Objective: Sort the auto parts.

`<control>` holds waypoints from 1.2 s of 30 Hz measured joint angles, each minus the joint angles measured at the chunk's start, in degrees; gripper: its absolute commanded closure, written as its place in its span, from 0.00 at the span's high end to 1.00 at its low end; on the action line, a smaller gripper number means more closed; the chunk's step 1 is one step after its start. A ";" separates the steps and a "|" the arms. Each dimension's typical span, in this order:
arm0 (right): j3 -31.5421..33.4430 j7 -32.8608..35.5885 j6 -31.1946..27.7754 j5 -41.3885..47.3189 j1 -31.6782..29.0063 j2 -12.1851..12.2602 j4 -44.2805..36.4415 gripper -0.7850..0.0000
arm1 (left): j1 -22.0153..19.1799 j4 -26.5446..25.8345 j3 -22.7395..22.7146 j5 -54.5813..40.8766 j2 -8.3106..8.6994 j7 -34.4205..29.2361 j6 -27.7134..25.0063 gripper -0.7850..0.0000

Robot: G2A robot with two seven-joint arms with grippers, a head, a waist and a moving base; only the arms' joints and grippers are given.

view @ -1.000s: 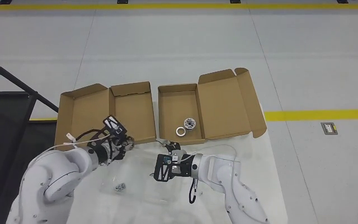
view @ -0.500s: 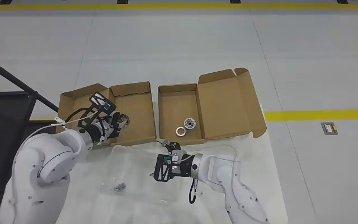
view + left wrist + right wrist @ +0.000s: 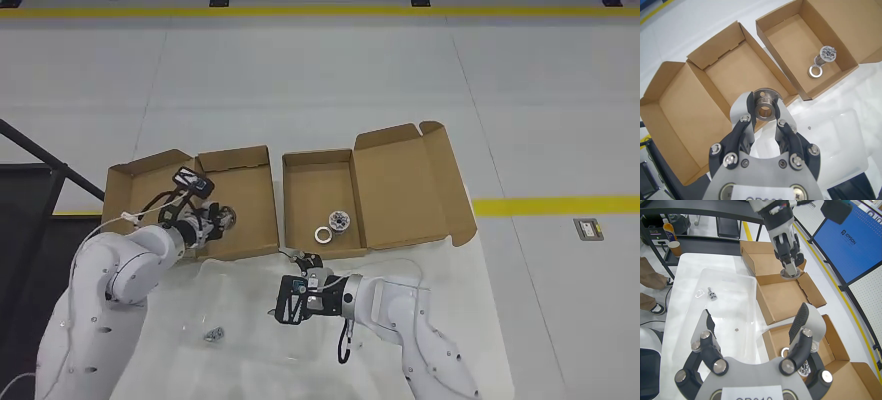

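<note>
My left end effector [image 3: 763, 105] is pinching a flanged metal bushing [image 3: 764, 112] by its neck, and I am holding it above the left cardboard box [image 3: 738, 62]. My right end effector [image 3: 756, 313] is hanging spread wide over the clear tray [image 3: 754, 283] on the bench [image 3: 687, 275], where a small bracket [image 3: 711, 294] is lying. A ring [image 3: 815, 72] and a ribbed cylinder [image 3: 826, 55] are sitting side by side in the right box [image 3: 791, 41].
</note>
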 measured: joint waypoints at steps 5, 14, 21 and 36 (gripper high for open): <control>0.00 0.00 0.00 0.00 0.00 0.00 0.00 1.00 | -4.54 8.55 4.10 -0.47 -1.16 2.67 2.76 0.00; 0.00 0.00 0.00 0.00 0.00 0.00 0.00 1.00 | -12.92 25.27 10.96 2.07 -3.88 9.22 8.88 0.00; 0.00 0.00 0.00 0.00 0.00 0.00 0.00 1.00 | -18.12 37.12 16.49 5.56 -6.64 13.30 12.61 0.00; 0.00 0.00 0.00 0.00 0.00 0.00 0.00 1.00 | -25.69 57.67 22.15 8.13 -12.49 19.88 13.86 0.04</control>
